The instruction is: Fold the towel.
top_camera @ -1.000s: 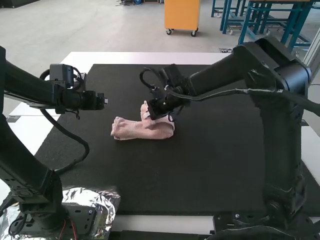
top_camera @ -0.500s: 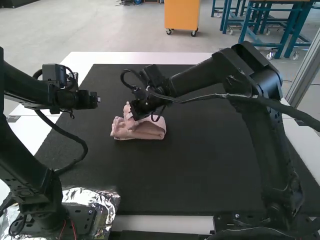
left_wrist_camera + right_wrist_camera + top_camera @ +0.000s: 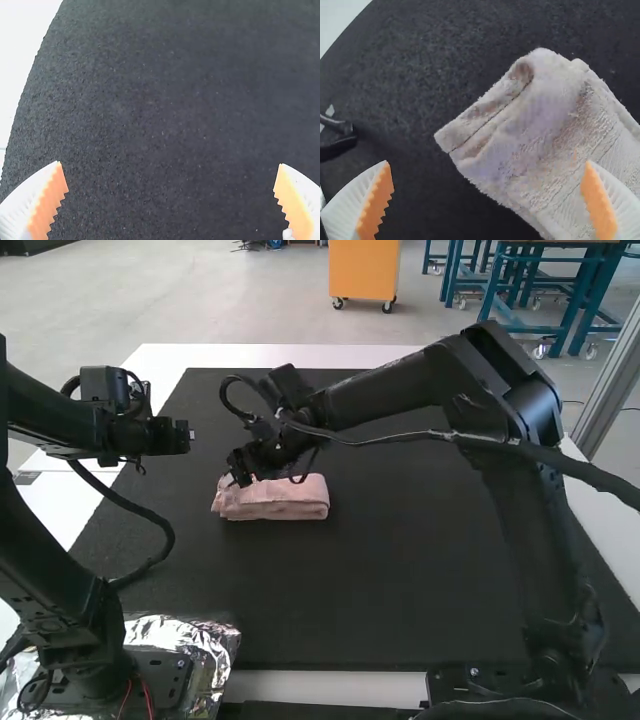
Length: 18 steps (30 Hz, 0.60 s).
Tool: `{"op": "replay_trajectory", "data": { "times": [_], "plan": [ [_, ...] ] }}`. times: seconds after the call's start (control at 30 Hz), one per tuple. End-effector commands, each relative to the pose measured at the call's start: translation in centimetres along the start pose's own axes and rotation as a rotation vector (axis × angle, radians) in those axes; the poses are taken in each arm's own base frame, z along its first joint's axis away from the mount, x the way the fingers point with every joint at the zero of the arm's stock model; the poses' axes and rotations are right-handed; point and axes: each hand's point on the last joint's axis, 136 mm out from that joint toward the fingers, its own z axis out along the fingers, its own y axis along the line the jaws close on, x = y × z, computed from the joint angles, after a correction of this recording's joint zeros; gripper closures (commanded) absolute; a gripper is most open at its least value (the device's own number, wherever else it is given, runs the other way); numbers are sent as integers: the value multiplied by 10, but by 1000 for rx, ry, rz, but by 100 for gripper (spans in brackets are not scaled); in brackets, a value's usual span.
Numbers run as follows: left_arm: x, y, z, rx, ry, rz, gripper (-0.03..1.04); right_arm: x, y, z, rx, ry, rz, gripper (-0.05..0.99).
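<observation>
The pink towel (image 3: 275, 500) lies folded into a compact strip on the mat, left of its centre. My right gripper (image 3: 235, 472) is over the towel's left end in the high view. In the right wrist view, my right gripper (image 3: 487, 195) stands open, with the folded towel (image 3: 535, 135) below it, its layered end showing. My left gripper (image 3: 164, 437), in the high view, is over the mat, up and to the left of the towel. The left wrist view has my left gripper (image 3: 171, 192) wide open above bare mat, nothing between its fingers.
A black mat (image 3: 400, 590) covers most of the white table (image 3: 300, 356). Crinkled foil (image 3: 205, 640) lies by the left arm's base. A cable from the left arm loops over the mat's left edge.
The right gripper has moved left across the towel and let go of its raised part. The towel's top now lies flatter and its strip looks shorter. The left arm has shifted slightly left.
</observation>
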Motion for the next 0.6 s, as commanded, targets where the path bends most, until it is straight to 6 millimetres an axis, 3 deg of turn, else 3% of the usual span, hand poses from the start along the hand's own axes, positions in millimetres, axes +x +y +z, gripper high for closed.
{"op": "replay_trajectory", "data": {
  "times": [0.0, 0.03, 0.07, 0.13, 0.17, 0.2, 0.23, 0.57],
  "plan": [
    [-8, 5, -6, -25, -29, 11, 4, -52, 18, -50, 3, -159, -77, 8],
    [-8, 5, -6, -24, -29, 10, 4, -57, 13, -55, 23, -189, -78, 10],
    [-8, 5, -6, -25, -30, 10, 4, -59, 10, -60, 25, -213, -79, 23],
    [-9, 5, -6, -28, -33, 11, 4, -54, 1, -61, 22, -232, -75, 66],
    [-9, 6, -6, -32, -33, 11, 4, -51, -6, -60, 28, -241, -68, 82],
    [-9, 5, -6, -30, -35, 12, 4, -46, -9, -57, 32, -238, -66, 91],
    [-9, 5, -6, -30, -35, 12, 4, -41, -14, -55, 36, -237, -56, 96],
    [-10, 5, -6, -30, -34, 12, 4, -5, -40, -18, 43, -217, -19, 96]
  ]
}}
